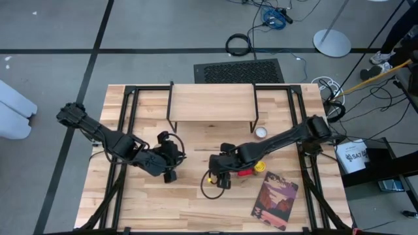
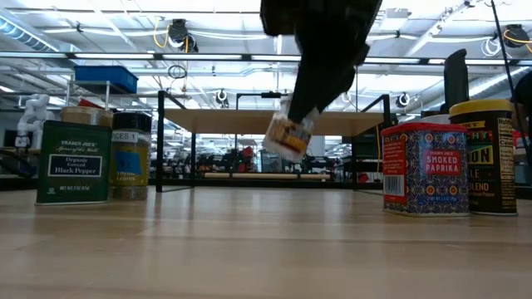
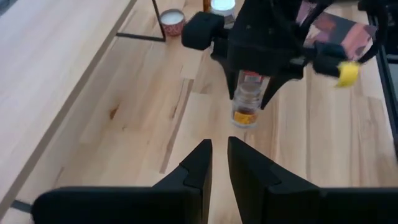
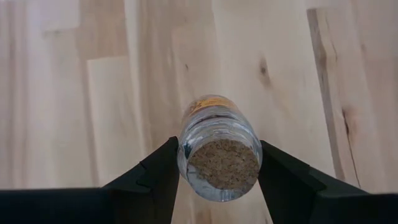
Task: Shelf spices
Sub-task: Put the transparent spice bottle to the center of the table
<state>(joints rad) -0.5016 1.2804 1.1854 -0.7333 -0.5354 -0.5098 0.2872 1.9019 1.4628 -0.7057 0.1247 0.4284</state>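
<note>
Your right claw [image 4: 214,171] is clamped on a glass spice jar [image 4: 217,149], holding it clear above the bench [image 1: 196,202], in front of the shelf [image 1: 212,103]. Your left claw [image 3: 219,163] hangs just beside it, fingers nearly together and holding nothing, pointing at the jar

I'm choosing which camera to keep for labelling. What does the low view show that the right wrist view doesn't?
Only the low view shows the black pepper tin, the smoked paprika tin, the yellow-capped jar and the shelf behind them. Only the right wrist view shows the glass jar's base, brown spice packed against it. Both show the glass jar clamped in the right gripper, lifted above the table.
</note>
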